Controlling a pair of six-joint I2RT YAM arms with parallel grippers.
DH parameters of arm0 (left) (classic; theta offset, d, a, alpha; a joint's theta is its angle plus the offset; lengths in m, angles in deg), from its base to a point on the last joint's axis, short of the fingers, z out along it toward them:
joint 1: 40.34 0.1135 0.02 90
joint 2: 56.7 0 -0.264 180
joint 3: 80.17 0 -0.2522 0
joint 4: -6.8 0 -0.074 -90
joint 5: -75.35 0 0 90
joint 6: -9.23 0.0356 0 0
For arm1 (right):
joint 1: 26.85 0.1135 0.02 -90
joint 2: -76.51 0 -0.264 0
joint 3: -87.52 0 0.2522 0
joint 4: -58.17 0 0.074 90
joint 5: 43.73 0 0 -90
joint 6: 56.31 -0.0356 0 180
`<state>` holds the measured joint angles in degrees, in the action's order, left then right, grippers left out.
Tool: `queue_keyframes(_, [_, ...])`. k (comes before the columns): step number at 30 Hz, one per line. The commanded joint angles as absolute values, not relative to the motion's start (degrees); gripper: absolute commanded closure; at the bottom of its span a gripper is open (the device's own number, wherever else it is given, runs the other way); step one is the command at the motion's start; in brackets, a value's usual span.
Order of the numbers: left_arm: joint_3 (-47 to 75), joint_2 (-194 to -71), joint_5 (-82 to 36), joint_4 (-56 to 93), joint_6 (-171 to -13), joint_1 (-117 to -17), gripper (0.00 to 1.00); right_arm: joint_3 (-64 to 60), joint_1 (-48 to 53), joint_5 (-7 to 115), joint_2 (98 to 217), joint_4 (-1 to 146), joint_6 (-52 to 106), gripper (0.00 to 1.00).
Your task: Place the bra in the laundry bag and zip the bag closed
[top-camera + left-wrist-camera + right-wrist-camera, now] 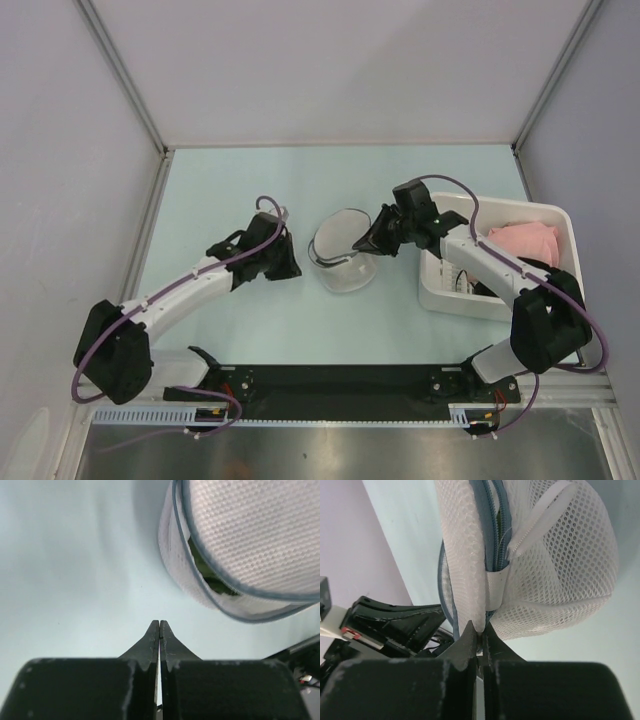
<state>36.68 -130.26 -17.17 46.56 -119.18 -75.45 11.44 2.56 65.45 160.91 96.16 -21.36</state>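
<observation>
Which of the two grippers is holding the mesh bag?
The right gripper, pinching the edge of the laundry bag; the left gripper is shut on nothing.

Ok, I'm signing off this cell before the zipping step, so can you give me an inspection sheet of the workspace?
Surface: pale teal table, smooth, no stains seen.
Job's things: laundry bag mid-table, tilted up, zip partly open; green bra shows through the gap.
Clutter: white bin at the right, holding a pink garment.
Grippers: left gripper beside the bag, jaws shut on nothing; right gripper, jaws shut on the bag's rim.
Cables: purple cables run along both arms; no snag seen.
Surroundings: plain walls on three sides.
</observation>
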Motion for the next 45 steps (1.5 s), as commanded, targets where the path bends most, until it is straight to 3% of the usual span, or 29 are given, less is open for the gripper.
queue_keyframes(1, [38.2, -125.4, -26.3, 38.9, -114.2, -75.6, 1.00, 11.4, 1.5, 72.4, 160.8, 89.1, -17.5, 1.00])
queue_keyframes(3, [39.1, -123.1, -32.5, 34.0, -112.9, -75.6, 0.96, 11.4, 1.3, 75.5, 161.5, 88.5, -17.0, 1.00])
queue_keyframes(4, [39.1, -122.5, -34.8, 31.8, -112.7, -75.7, 0.86, 11.3, 1.1, 77.3, 161.8, 87.7, -16.4, 0.99])
queue_keyframes(5, [39.1, -121.7, -36.0, 30.8, -112.2, -75.8, 0.67, 11.2, 0.8, 78.9, 162.2, 87.5, -15.8, 0.93])
queue_keyframes(7, [38.3, -121.2, -35.8, 30.2, -110.0, -75.8, 0.58, 11.8, 0.0, 82.6, 162.8, 86.7, -14.0, 0.88])
queue_keyframes(11, [35.4, -122.4, -33.6, 32.1, -108.5, -75.7, 0.38, 13.5, -1.4, 86.9, 162.8, 86.6, -11.4, 0.65])
queue_keyframes(14, [33.3, -125.8, -35.6, 33.5, -112.7, -75.2, 0.27, 13.5, -2.1, 87.1, 161.9, 89.4, -9.0, 0.45])
queue_keyframes(17, [33.7, -127.5, -36.4, 32.5, -115.0, -75.2, 0.25, 13.6, -2.4, 86.5, 160.4, 92.8, -6.2, 0.36])
queue_keyframes(22, [34.5, -128.8, -35.8, 32.5, -117.2, -74.4, 0.09, 17.5, -3.2, 86.5, 157.3, 94.2, -6.6, 0.26])
queue_keyframes(27, [34.0, -130.2, -35.4, 33.6, -118.7, -73.9, 0.06, 19.7, -3.2, 85.8, 153.7, 95.5, -6.3, 0.20])
queue_keyframes(31, [33.6, -132.8, -38.1, 32.9, -119.5, -73.8, 0.18, 21.6, -3.3, 86.4, 153.2, 96.5, -6.2, 0.21])
queue_keyframes(36, [33.8, -131.2, -40.4, 30.4, -119.9, -75.5, 0.25, 24.9, -3.5, 86.3, 151.2, 96.3, -8.3, 0.22])
queue_keyframes(37, [34.0, -130.5, -39.6, 30.1, -119.8, -76.2, 0.31, 25.1, -3.6, 86.0, 151.0, 96.4, -9.1, 0.24])
queue_keyframes(39, [35.3, -128.1, -38.6, 28.9, -119.9, -79.0, 0.34, 25.6, -4.2, 85.5, 150.9, 96.4, -10.7, 0.28])
queue_keyframes(43, [37.4, -124.6, -33.9, 27.2, -119.2, -85.8, 0.23, 25.1, -7.4, 86.5, 150.4, 96.4, -14.0, 0.25])
queue_keyframes(45, [37.6, -124.6, -31.2, 26.1, -118.9, -88.9, 0.22, 23.7, -8.3, 86.8, 150.4, 97.1, -13.7, 0.24])
